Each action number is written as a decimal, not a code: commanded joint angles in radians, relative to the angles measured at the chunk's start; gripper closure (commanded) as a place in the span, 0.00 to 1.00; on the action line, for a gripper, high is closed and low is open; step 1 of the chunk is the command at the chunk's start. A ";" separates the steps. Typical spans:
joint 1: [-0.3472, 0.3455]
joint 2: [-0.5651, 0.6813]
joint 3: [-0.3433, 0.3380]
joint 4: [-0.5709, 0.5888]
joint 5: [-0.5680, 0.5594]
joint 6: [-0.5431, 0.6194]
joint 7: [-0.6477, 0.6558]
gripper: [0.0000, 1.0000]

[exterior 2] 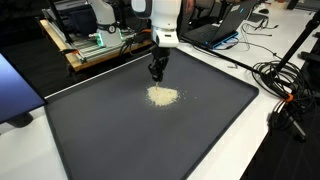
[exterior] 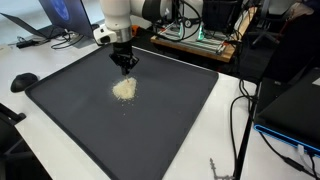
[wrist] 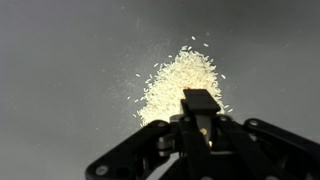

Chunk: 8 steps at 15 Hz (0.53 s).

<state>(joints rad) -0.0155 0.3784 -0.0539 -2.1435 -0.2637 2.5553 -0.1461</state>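
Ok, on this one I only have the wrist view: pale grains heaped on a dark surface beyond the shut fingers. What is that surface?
Observer: A large dark mat covering most of a white table; the grain pile lies near its middle.
Operator: Where is the gripper relative to the pile?
Observer: The gripper hangs over the pile's edge, toward the robot's base, the thin stick it holds reaching into the grains.
Operator: Anything around the mat?
Observer: Black cables on the table along one edge, and a wooden board with electronics behind the arm.
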 commanded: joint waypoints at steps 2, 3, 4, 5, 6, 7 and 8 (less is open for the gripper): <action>0.009 0.010 -0.011 0.012 -0.018 -0.021 0.016 0.97; 0.009 0.005 -0.010 0.009 -0.017 -0.020 0.015 0.97; 0.012 0.000 -0.012 0.008 -0.023 -0.023 0.019 0.97; 0.013 -0.009 -0.012 0.003 -0.025 -0.024 0.017 0.97; 0.013 -0.021 -0.010 -0.005 -0.027 -0.021 0.013 0.97; 0.014 -0.031 -0.010 -0.009 -0.029 -0.024 0.010 0.97; 0.014 -0.040 -0.011 -0.014 -0.033 -0.021 0.011 0.97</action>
<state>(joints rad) -0.0153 0.3762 -0.0540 -2.1433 -0.2672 2.5552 -0.1461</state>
